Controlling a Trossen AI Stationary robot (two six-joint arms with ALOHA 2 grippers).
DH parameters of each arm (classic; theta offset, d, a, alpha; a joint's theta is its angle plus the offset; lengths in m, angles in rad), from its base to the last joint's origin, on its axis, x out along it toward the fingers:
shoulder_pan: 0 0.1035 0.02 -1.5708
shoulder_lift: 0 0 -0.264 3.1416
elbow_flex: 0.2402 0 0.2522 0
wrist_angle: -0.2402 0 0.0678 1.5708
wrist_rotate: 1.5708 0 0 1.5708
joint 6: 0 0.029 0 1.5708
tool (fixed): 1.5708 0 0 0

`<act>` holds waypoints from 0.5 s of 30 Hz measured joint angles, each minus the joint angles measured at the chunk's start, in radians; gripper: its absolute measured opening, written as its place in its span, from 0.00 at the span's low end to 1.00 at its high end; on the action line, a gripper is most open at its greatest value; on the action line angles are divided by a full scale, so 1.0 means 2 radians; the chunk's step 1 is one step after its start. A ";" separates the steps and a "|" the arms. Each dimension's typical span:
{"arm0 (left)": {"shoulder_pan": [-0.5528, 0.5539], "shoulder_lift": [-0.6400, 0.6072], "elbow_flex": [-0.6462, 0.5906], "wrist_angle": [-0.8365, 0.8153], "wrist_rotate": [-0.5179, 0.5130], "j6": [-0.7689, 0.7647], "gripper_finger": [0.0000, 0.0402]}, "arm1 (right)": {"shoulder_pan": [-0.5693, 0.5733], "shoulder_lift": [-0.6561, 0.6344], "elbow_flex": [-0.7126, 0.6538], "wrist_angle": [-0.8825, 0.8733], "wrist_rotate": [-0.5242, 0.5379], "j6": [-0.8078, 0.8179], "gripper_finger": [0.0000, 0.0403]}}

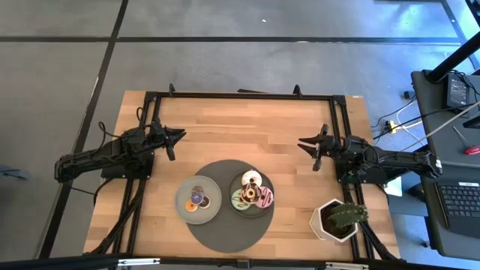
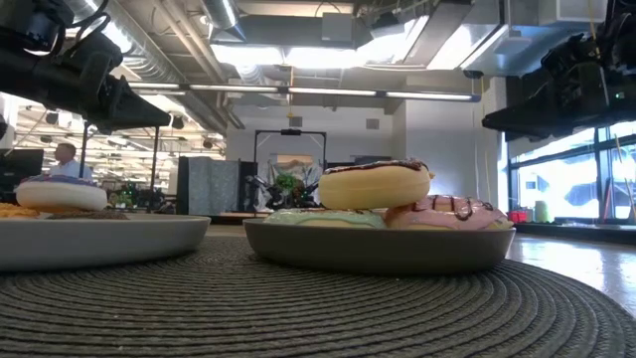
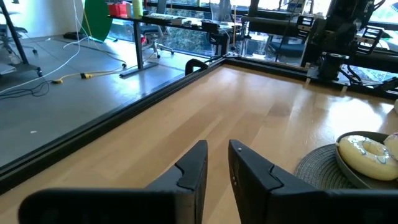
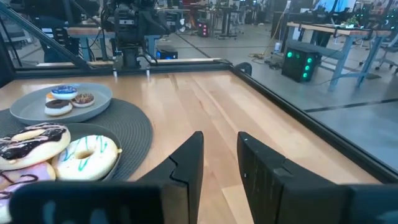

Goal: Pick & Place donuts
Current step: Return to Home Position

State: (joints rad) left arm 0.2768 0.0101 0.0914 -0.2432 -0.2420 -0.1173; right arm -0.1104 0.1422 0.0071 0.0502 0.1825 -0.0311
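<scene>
Judging the donuts (image 1: 252,191) at 6 o'clock light and stiff, you pinch one across its ring; left gripper (image 3: 217,149) and right gripper (image 4: 220,138) sit slightly parted, empty.

Two arms, dark matte, blocky jointed segments: left arm (image 1: 101,157), right arm (image 1: 394,161); left gripper (image 1: 177,137), right gripper (image 1: 305,143) each two black angular fingers (image 3: 193,171), stepped notches inside; black cables (image 1: 131,206) trailing behind grippers, past bases.
</scene>
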 joint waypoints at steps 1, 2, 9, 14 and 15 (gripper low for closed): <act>0.000 0.000 0.000 0.000 0.000 0.000 0.15 | 0.000 0.000 0.000 0.000 0.000 0.000 0.25; 0.000 0.000 0.000 0.000 0.000 0.000 0.15 | 0.000 0.000 0.000 0.000 0.000 -0.001 0.25; 0.000 0.000 0.000 0.000 0.000 0.000 0.14 | 0.000 0.000 0.000 0.000 0.000 -0.001 0.25; 0.000 0.000 0.000 0.000 0.000 0.000 0.16 | 0.000 0.000 0.000 0.000 0.000 0.000 0.25; 0.000 0.000 0.000 0.000 0.000 0.000 0.16 | 0.000 0.000 0.000 0.000 0.000 0.000 0.25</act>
State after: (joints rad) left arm 0.2768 0.0101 0.0914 -0.2430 -0.2420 -0.1173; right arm -0.1104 0.1421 0.0071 0.0502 0.1822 -0.0308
